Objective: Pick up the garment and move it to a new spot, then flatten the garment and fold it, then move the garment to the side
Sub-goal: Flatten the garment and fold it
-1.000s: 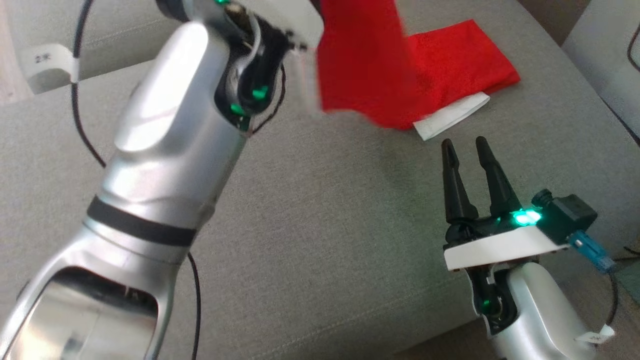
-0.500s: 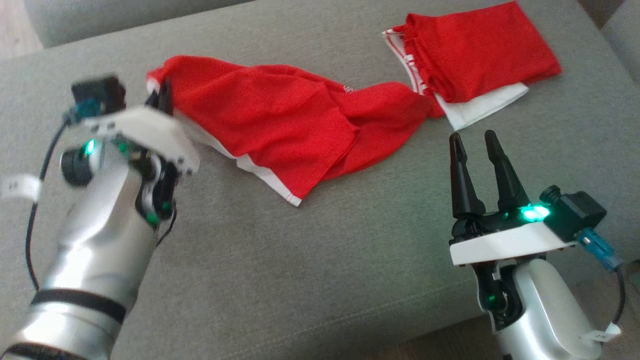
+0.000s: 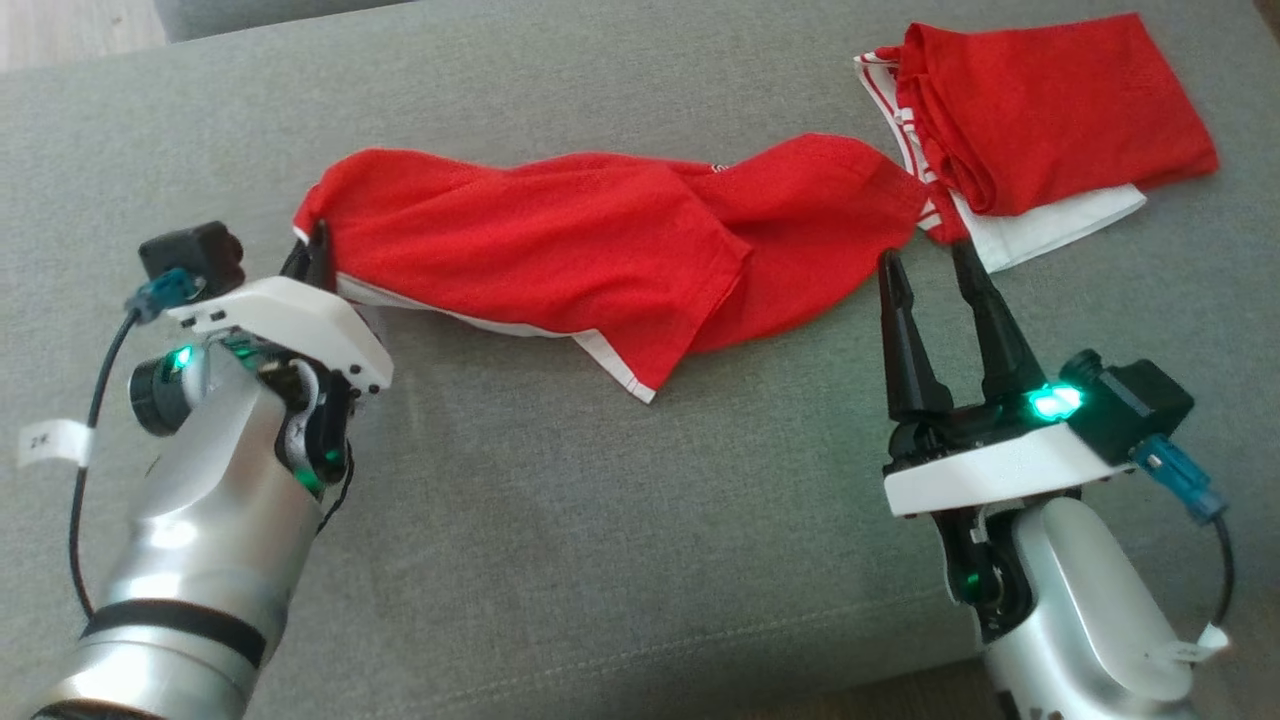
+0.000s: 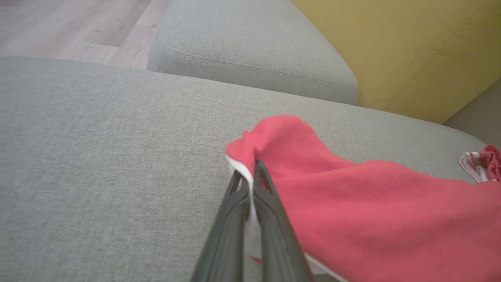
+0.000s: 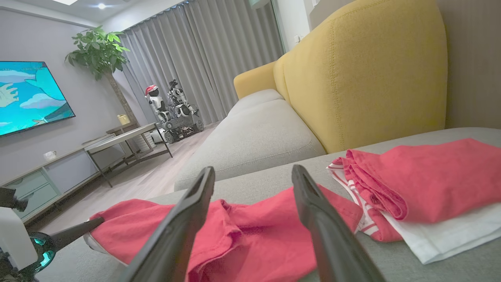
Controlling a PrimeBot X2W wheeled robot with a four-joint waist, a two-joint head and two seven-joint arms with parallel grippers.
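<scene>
In the head view your left gripper [image 3: 318, 248] sits low at the left of the grey sofa cushion [image 3: 600, 520]. Its forearm slopes up from the near edge, and its jaws are closed on the left end of the red garment [image 3: 560, 240]. The garment lies as a rumpled strip across the cushion. Its right end reaches a folded red pile [image 3: 1050, 100] at the far right, though you cannot quite tell whether the two overlap or merely touch. Your right gripper [image 3: 922, 258] stands near right with its fingers pointing away. Its jaws are parted and empty, and its tips are just short of the garment's right end.

In the left wrist view the jaws are pinched together on the white hem, with the cloth trailing off to the right.

In the right wrist view the open jaws frame the bunched right end of the garment, and the pile lies just to its right on a white cloth [image 5: 450, 235].

By my reading the garment is laid in its spot and flattening is in hand. Next, move the right gripper forward and down onto that right end alone, keeping it off the pile. Then close the jaws and draw both arms apart to stretch out the wrinkles.
</scene>
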